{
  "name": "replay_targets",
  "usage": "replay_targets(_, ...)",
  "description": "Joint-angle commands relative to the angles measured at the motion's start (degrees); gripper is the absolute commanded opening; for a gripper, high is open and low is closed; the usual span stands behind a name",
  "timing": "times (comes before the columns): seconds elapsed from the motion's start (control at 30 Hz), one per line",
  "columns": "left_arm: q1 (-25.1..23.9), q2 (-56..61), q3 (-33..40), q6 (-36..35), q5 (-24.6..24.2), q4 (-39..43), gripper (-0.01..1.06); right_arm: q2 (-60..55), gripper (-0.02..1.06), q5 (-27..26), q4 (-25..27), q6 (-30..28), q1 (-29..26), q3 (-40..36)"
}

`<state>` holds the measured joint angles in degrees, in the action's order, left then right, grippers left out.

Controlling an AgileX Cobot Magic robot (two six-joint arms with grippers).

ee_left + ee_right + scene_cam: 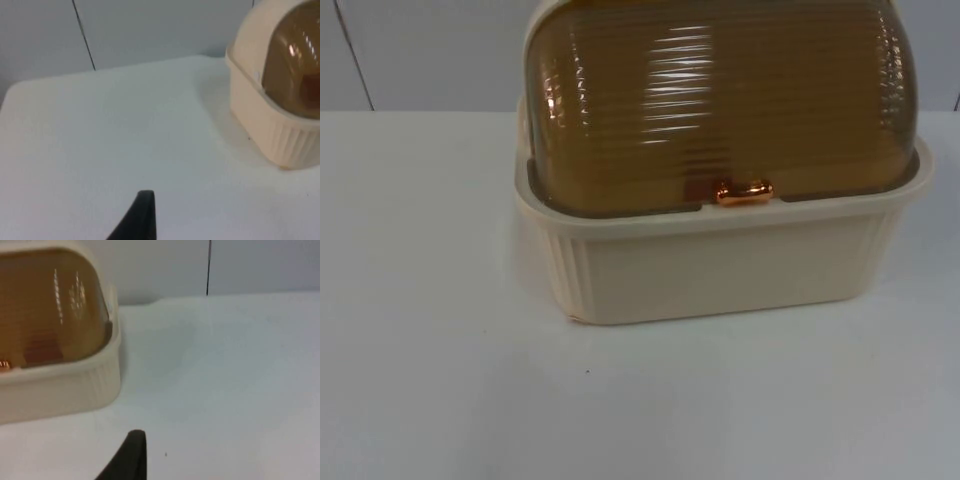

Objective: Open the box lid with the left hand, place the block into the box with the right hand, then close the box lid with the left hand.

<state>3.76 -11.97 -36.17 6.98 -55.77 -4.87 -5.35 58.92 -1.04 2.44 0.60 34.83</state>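
Note:
A cream box [720, 265] with ribbed walls stands on the white table. Its amber, ribbed, see-through roll lid [720, 100] is down, and a small copper handle [743, 192] sits at the lid's front edge on the rim. My left gripper [142, 217] hangs over bare table to the left of the box [270, 125], well apart from it. My right gripper [131, 456] hangs over bare table to the right of the box [65, 390], also apart. A dim reddish-brown shape [42, 351] shows through the lid; what it is I cannot tell.
The grey partition wall [420, 50] closes the table behind the box. White table top [440, 380] spreads in front of the box and to both sides of it.

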Motion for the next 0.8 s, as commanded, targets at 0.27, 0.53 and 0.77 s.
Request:
replay_targets(0.27, 0.2, 0.4, 1.7, -0.4, -3.1, 2.5, 1.05, 1.0, 1.05, 3.6, -0.3, -2.4, 0.1, -4.6)
replay_targets(0.53, 0.2, 0.5, 1.7, -0.4, -3.9, 2.4, 1.05, 4.7, 1.05, 3.0, -0.2, -2.4, 0.1, -5.2)
replay_targets(0.77, 0.2, 0.5, 1.7, -0.4, -5.3, 1.8, 1.05, 5.4, 1.05, 3.0, -0.3, -2.1, 0.1, -5.2)
